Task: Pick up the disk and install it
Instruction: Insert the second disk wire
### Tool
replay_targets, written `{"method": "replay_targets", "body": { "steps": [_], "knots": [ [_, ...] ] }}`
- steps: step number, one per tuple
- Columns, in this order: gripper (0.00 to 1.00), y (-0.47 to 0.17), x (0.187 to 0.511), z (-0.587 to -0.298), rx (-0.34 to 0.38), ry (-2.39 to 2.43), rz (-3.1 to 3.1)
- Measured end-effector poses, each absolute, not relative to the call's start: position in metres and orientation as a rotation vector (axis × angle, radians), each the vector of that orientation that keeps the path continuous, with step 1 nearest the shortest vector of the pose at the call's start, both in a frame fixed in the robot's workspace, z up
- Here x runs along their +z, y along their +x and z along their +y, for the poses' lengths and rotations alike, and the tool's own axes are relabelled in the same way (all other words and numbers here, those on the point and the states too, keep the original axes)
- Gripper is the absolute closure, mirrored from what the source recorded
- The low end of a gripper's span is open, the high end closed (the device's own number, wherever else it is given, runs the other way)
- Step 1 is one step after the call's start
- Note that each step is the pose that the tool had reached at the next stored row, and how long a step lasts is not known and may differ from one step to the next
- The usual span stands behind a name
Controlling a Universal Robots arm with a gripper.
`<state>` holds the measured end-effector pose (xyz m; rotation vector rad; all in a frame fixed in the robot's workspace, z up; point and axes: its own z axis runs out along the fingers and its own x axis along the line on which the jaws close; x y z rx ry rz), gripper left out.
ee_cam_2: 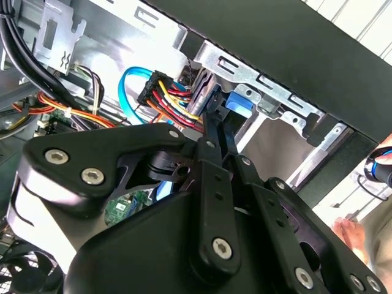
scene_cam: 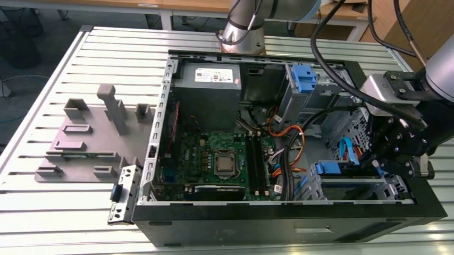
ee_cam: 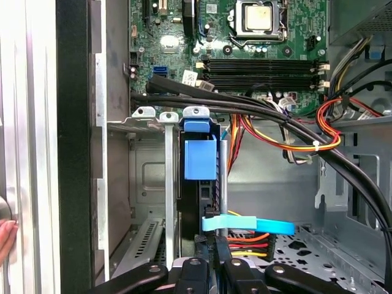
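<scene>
The disk (scene_cam: 330,169) stands on edge in the drive bay at the front corner of the open computer case (scene_cam: 284,226), on the exterior view's right. Its blue end tab points toward the motherboard. In the first wrist view the disk (ee_cam: 199,156) is seen edge-on between the bay's metal rails. My gripper (scene_cam: 388,159) hangs over the bay's other end. The gripper (ee_cam: 214,246) has its fingers close together at the disk's cable end, beside a light-blue data cable (ee_cam: 245,225). In the second wrist view the gripper (ee_cam_2: 212,105) reaches toward the disk (ee_cam_2: 240,101). I cannot tell whether the fingers touch the disk.
A grey power supply (scene_cam: 211,90) and a bare blue bracket (scene_cam: 303,78) sit at the case's far side. Bundled black, orange and yellow cables (ee_cam: 288,138) cross above the bay. A grey fixture (scene_cam: 89,141) lies on the slatted table. A person's hand (ee_cam: 3,237) rests outside the case wall.
</scene>
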<state>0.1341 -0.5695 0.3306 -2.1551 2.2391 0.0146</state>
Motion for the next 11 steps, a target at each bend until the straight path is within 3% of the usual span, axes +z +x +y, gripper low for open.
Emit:
{"method": "replay_targets", "body": {
  "steps": [11],
  "knots": [
    [0.84, 0.1341, 0.3283, -0.5695, 0.014, -2.155, 2.239]
  ]
}}
